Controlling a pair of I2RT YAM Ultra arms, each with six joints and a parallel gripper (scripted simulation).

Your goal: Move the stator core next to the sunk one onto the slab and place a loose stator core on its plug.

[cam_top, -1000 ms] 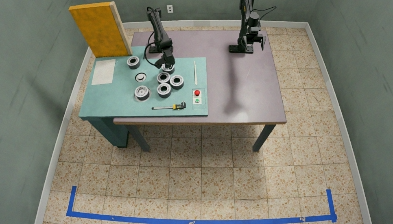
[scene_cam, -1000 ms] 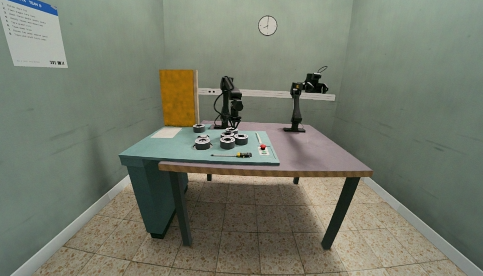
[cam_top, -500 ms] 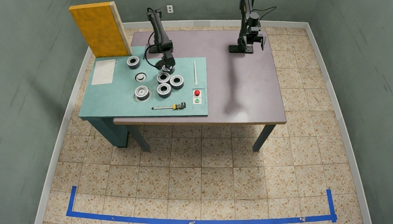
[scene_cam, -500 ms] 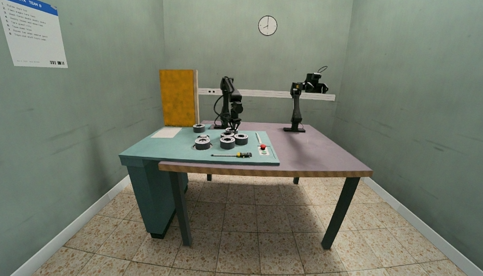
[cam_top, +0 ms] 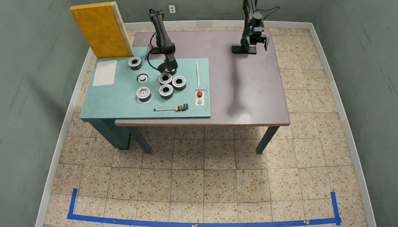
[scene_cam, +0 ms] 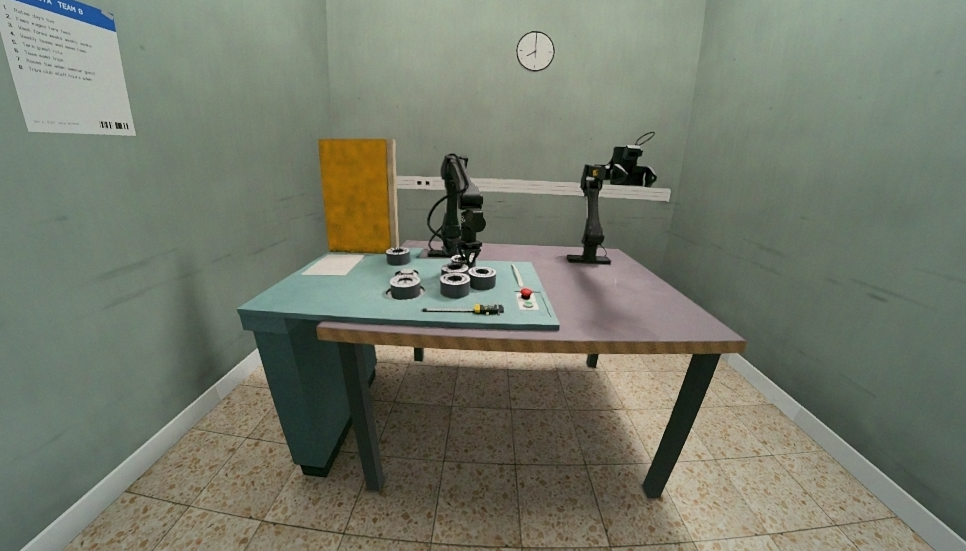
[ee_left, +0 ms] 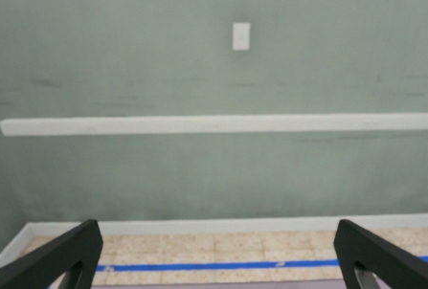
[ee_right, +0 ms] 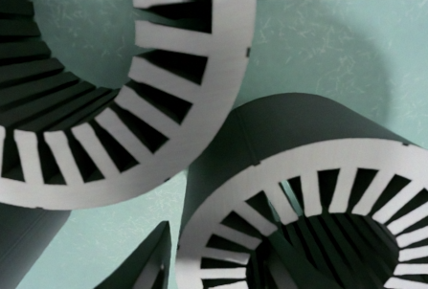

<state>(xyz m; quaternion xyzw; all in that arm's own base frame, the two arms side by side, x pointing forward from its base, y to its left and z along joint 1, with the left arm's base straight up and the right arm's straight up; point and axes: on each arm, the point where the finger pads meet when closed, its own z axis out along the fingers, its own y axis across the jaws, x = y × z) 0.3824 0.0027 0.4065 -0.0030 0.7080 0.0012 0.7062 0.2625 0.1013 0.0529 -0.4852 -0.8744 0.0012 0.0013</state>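
Note:
A stator core (cam_top: pixel 134 63) (scene_cam: pixel 397 256) stands upright at the back left of the teal slab (cam_top: pixel 117 104) (scene_cam: pixel 313 296). A bare plug (cam_top: pixel 142 78) in a dark ring lies in front of it. Another core (cam_top: pixel 143 93) (scene_cam: pixel 405 286) sits over a plug at the front. Several loose cores (cam_top: pixel 166 91) (scene_cam: pixel 454 285) (ee_right: pixel 222 105) are clustered to the right. My right gripper (cam_top: pixel 173 69) (scene_cam: pixel 468 261) (ee_right: pixel 213 231) is partly open, low at the rear loose core (ee_right: pixel 308 153), one finger outside its wall, the other over its bore. My left gripper (scene_cam: pixel 634 176) (ee_left: pixel 217 232) is open and empty, raised at the right.
A tall orange panel (cam_top: pixel 101 31) (scene_cam: pixel 356 192) stands behind the slab's left. A white sheet (cam_top: pixel 105 72) lies at the left. A caliper (cam_top: pixel 171 108) lies near the front edge. A red button (cam_top: pixel 199 94) and a thin white strip (cam_top: pixel 197 73) are at the slab's right.

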